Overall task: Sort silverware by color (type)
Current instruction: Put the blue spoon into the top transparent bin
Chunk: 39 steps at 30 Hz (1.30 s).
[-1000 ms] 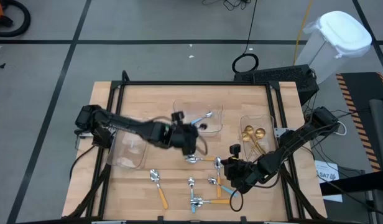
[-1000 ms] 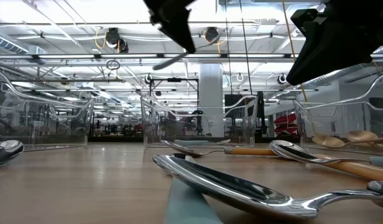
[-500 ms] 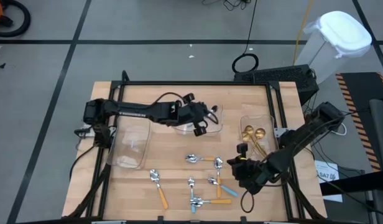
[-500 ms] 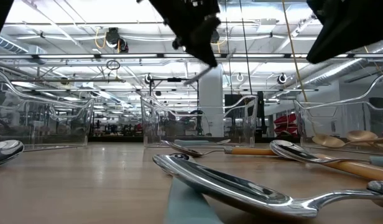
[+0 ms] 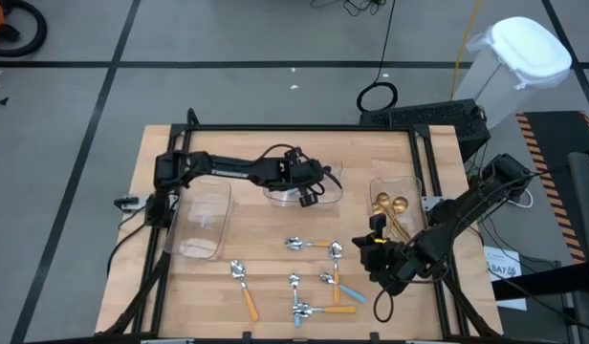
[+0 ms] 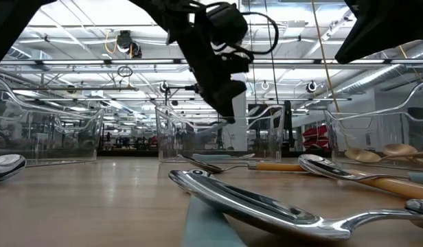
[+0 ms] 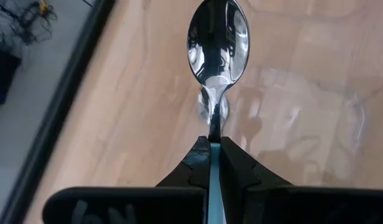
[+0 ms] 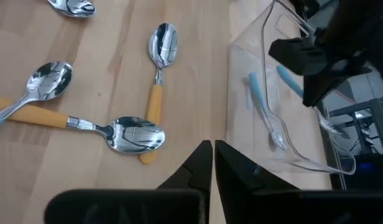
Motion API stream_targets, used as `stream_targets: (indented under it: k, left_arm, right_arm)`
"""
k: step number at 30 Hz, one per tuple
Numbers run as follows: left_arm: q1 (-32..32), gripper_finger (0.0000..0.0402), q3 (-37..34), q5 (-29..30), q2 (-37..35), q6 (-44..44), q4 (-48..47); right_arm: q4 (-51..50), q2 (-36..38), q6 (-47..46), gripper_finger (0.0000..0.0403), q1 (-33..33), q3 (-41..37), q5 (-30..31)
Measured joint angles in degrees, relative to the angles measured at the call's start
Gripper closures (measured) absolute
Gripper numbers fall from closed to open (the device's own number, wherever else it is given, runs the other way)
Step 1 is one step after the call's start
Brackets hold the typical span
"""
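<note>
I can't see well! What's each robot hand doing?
Left gripper: shut on a blue-handled silver spoon.
Right gripper: shut, holding nothing.

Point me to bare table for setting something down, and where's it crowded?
Free: the far edge behind the middle tray, and the near left corner, between the left tray and the spoons. Crowded: near centre, where loose spoons cluster beside the right gripper. The left gripper holds a blue spoon over the middle tray.

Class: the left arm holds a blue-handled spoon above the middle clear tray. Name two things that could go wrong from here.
1. The left tool pinches only the blue-handled spoon by its thin handle edge; it might twist or slip before release.
2. Dropped from this height, it could bounce off the middle clear tray rim rather than landing beside the blue-handled spoon already inside.
</note>
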State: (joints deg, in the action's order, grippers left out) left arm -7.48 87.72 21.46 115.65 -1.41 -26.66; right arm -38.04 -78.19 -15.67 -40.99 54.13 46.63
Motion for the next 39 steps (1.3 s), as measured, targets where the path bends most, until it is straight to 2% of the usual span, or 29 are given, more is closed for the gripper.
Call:
stream_targets:
  k: [17, 27, 39]
  left_arm:
    - [-0.43, 0.0391, -0.02, -1.71, 4.33, 1.88, 0.71]
    - [-0.44, 0.0360, -0.01, -1.63, 4.93, 2.61, 1.05]
    - [-0.55, 0.0355, 0.00, -1.45, 4.93, 6.19, -0.72]
  right_arm:
    - [0.02, -0.04, -0.12, 0.0390, 0.00, 0.00, -0.04]
    - [0.11, -0.02, -0.16, 0.0390, 0.00, 0.00, -0.13]
    - [0.11, -0.02, -0.17, 0.0390, 0.00, 0.00, -0.15]
